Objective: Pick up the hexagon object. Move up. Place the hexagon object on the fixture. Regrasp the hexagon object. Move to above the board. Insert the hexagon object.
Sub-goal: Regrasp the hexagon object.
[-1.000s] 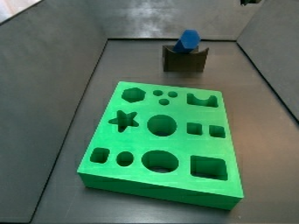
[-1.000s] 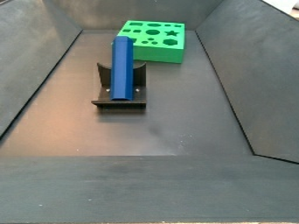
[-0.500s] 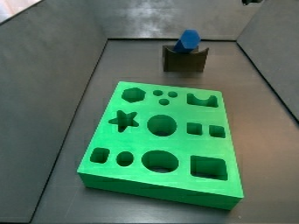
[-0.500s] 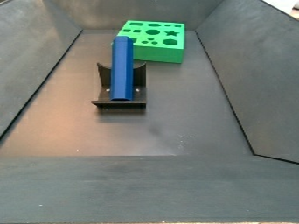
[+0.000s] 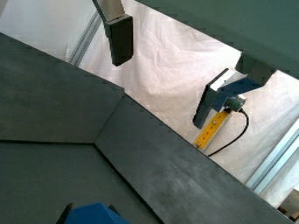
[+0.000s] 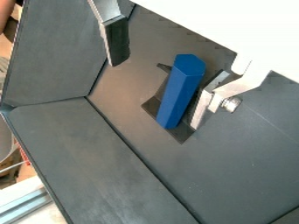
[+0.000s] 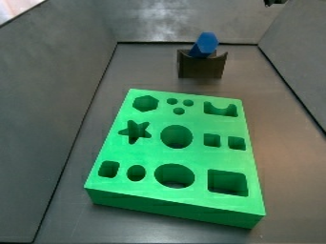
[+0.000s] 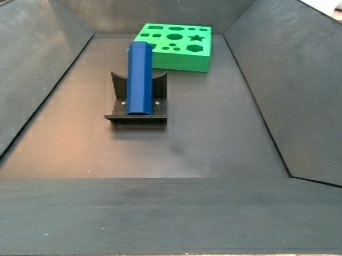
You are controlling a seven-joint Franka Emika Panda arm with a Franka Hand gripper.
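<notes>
Dark grey bin floor, sloped walls. Hexagon object point(image 8: 139, 77) rests propped in the fixture point(image 8: 136, 104), leaning up its bracket; board point(image 8: 177, 46) lies beyond the fixture. My gripper point(image 6: 173, 54) hangs above the fixture, fingers point(image 6: 115, 41) spread, holding nothing. Judgement: regrasp pending; next, descend, straddle the bar, close.

Dark grey matte floor point(image 8: 201, 140), walled on its sides by sloping dark panels. Directly on it: the board point(image 7: 178, 154), bright green, flat, cut-out holes facing up; the fixture point(image 8: 135, 108), well apart from the board. The hexagon object point(image 8: 139, 75) rests across the fixture. The gripper point(image 6: 170, 54) hangs above the floor, fingers point(image 6: 115, 39) spread, holding nothing.
</notes>
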